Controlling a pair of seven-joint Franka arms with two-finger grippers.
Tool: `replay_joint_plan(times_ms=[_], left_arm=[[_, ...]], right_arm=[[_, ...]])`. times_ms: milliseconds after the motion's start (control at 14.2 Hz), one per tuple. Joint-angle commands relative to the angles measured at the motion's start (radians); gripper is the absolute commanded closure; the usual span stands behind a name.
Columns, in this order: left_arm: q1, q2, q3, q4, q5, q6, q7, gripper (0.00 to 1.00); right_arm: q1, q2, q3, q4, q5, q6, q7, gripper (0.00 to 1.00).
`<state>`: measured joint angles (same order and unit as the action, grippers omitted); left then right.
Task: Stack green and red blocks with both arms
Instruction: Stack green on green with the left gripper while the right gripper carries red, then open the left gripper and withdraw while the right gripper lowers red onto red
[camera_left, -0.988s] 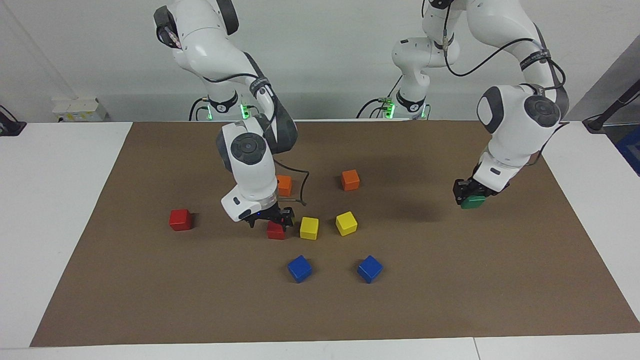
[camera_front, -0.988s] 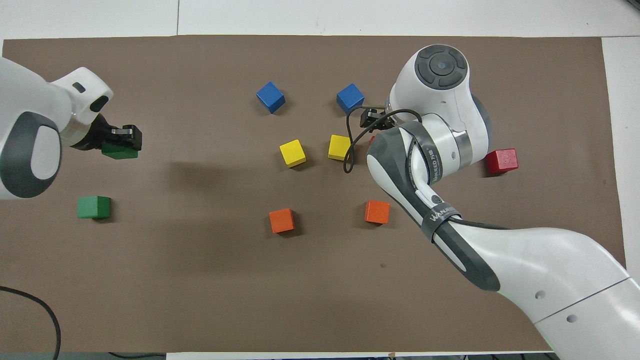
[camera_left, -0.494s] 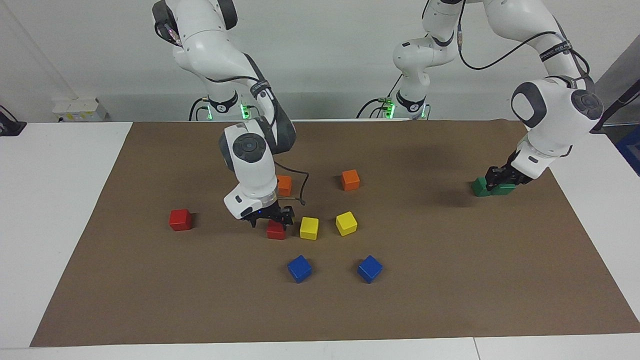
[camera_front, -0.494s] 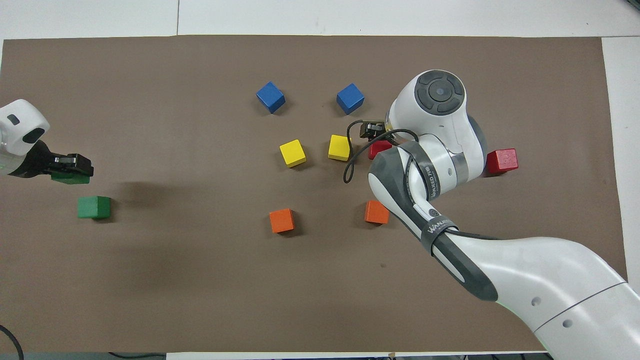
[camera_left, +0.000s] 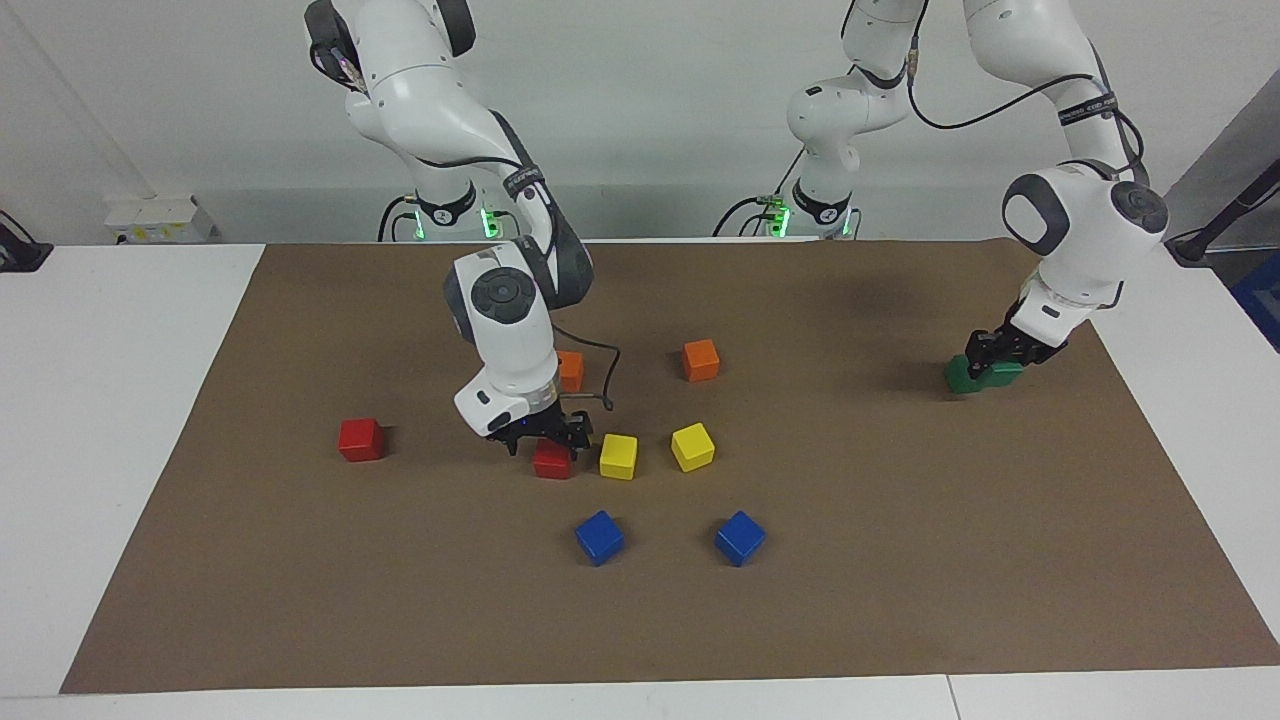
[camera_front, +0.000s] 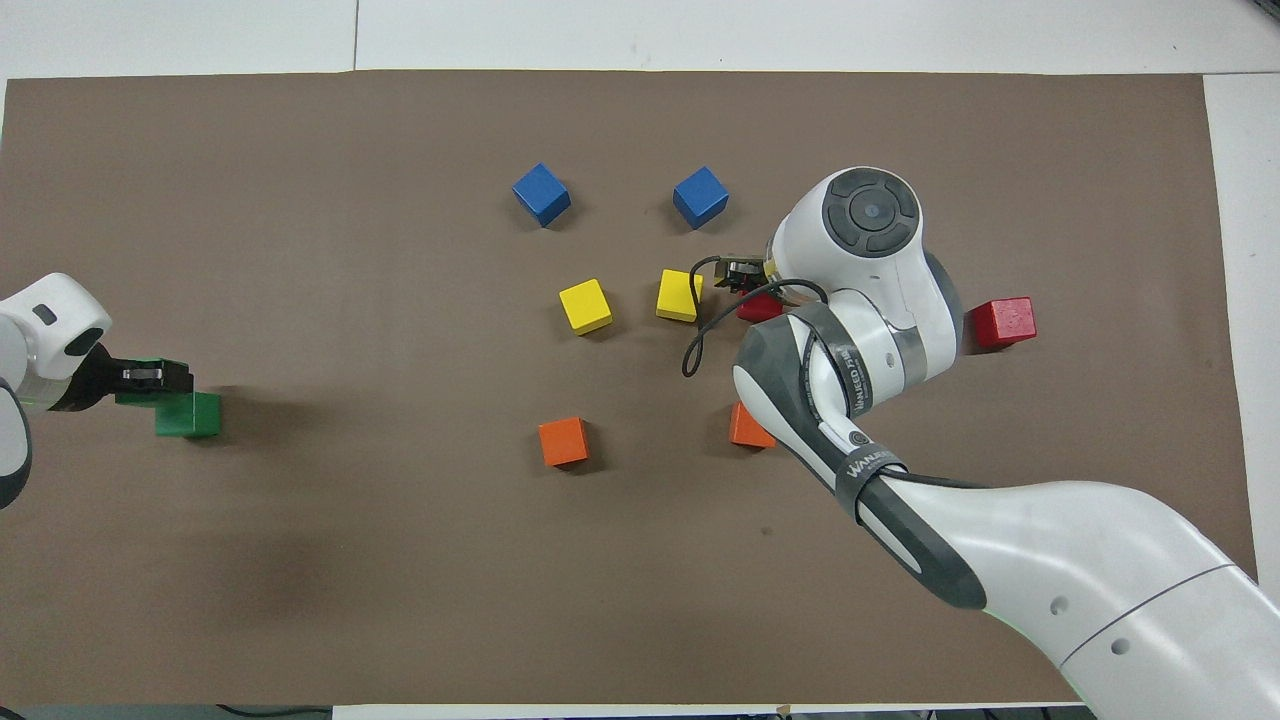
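My left gripper is shut on a green block. It holds that block low, close beside the second green block, which lies on the mat at the left arm's end. I cannot tell whether the two touch. My right gripper is open, its fingers straddling the top of a red block that rests on the mat beside a yellow block. The second red block lies alone toward the right arm's end.
A brown mat covers the table. Two yellow blocks lie mid-table. Two orange blocks lie nearer the robots and two blue blocks farther out. The right arm's cable loops by the nearer yellow block.
My left gripper carried its green block toward the left arm's end of the table and down beside the other green block. My right gripper shifted slightly over the red block, which has not moved.
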<state>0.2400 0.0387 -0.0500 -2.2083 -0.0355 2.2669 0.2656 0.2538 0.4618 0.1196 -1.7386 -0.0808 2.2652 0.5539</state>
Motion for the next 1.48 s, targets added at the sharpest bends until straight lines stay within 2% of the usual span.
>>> replay_joint_plan(times_ms=[0, 282, 424, 494, 565, 635, 847, 988, 1271, 1412], left_arm=[[0.013, -0.06, -0.005, -0.079, -0.023, 0.051, 0.03, 1.0], [0.038, -0.072, -0.005, -0.111, -0.023, 0.075, 0.05, 1.0], [0.039, -0.077, -0.005, -0.128, -0.023, 0.094, 0.05, 1.0], [0.039, -0.077, -0.005, -0.131, -0.023, 0.095, 0.049, 1.0], [0.039, -0.079, -0.005, -0.133, -0.023, 0.098, 0.049, 1.0], [0.039, -0.079, -0.005, -0.134, -0.023, 0.103, 0.047, 1.0], [0.038, -0.085, -0.005, -0.152, -0.023, 0.123, 0.047, 1.0], [0.038, -0.089, -0.005, -0.175, -0.023, 0.151, 0.047, 1.0], [0.038, -0.091, -0.005, -0.177, -0.023, 0.152, 0.047, 1.0], [0.03, -0.091, -0.005, -0.176, -0.023, 0.151, 0.052, 1.0]], right_arm=[[-0.008, -0.029, 0.005, -0.053, -0.013, 0.042, -0.019, 0.01], [-0.008, -0.025, 0.005, -0.064, -0.013, 0.059, -0.017, 0.01], [-0.01, -0.026, 0.005, -0.073, -0.013, 0.065, -0.02, 0.05], [-0.014, -0.025, 0.005, -0.075, -0.013, 0.071, -0.026, 0.25], [-0.018, -0.025, 0.005, -0.076, -0.013, 0.074, -0.044, 0.58], [-0.025, -0.025, 0.005, -0.07, -0.013, 0.062, -0.052, 1.0], [-0.062, -0.046, 0.005, -0.043, -0.013, 0.001, -0.054, 1.0], [-0.099, -0.095, 0.005, 0.017, -0.013, -0.143, -0.09, 1.0], [-0.243, -0.276, 0.005, -0.001, -0.005, -0.363, -0.411, 1.0], [-0.327, -0.331, 0.005, -0.06, 0.002, -0.366, -0.538, 1.0]])
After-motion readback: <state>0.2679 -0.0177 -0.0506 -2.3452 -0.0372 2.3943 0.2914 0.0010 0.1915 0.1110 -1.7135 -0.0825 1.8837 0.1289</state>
